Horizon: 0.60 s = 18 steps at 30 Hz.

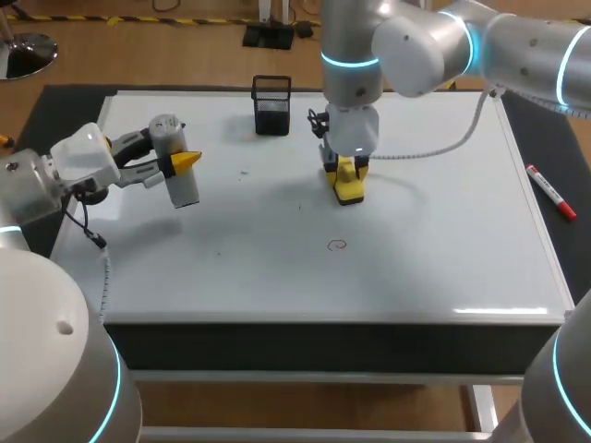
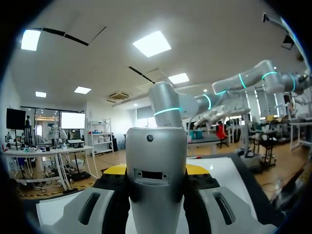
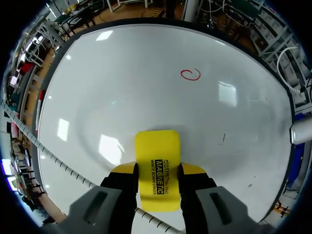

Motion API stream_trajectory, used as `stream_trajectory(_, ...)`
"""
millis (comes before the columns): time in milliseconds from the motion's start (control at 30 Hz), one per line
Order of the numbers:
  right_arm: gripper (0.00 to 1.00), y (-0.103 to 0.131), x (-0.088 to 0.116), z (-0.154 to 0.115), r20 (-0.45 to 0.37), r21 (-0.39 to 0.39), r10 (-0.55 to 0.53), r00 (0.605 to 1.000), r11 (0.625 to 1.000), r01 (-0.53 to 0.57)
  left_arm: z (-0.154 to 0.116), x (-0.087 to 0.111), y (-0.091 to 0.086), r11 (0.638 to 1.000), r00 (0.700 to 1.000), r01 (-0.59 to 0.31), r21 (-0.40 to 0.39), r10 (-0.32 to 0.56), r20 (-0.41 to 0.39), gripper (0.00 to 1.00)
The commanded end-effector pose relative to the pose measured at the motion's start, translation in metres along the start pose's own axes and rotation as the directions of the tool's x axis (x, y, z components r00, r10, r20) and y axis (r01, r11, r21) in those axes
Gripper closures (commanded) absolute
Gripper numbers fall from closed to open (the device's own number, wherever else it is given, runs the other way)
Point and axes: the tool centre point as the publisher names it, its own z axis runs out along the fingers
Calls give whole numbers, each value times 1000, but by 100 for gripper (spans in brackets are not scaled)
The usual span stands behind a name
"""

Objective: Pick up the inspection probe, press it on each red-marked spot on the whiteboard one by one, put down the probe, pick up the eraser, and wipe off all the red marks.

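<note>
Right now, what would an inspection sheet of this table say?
Surface: whiteboard, one red mark showing.
Job's things: probe in left gripper; eraser in right gripper.
Clutter: black mesh holder; red marker beside the board's right edge.
Grippers: both shut on their loads.
Cables: white cable over the board from the right arm.
Surroundings: lab room with desks and shelves.

Eraser (image 1: 349, 187) mid-whiteboard (image 1: 443, 268); mark (image 1: 337, 245) before it; basket (image 1: 271, 104) behind; probe (image 1: 175, 161) left.
</note>
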Motion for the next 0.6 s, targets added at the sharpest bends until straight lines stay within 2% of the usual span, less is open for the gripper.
stream_trajectory(33,100,-1,7,3,-8,-5,7,1000,1000,-7,0,0,1,1000,1000,-2,6,2,2,100)
stream_trajectory(300,100,-4,24,5,-14,-8,53,999,999,-53,0,0,1,1000,1000,-2,6,2,2,100)
stream_trajectory(600,100,-7,55,5,-22,3,117,993,993,-117,0,0,1,1000,1000,-2,6,2,2,100)
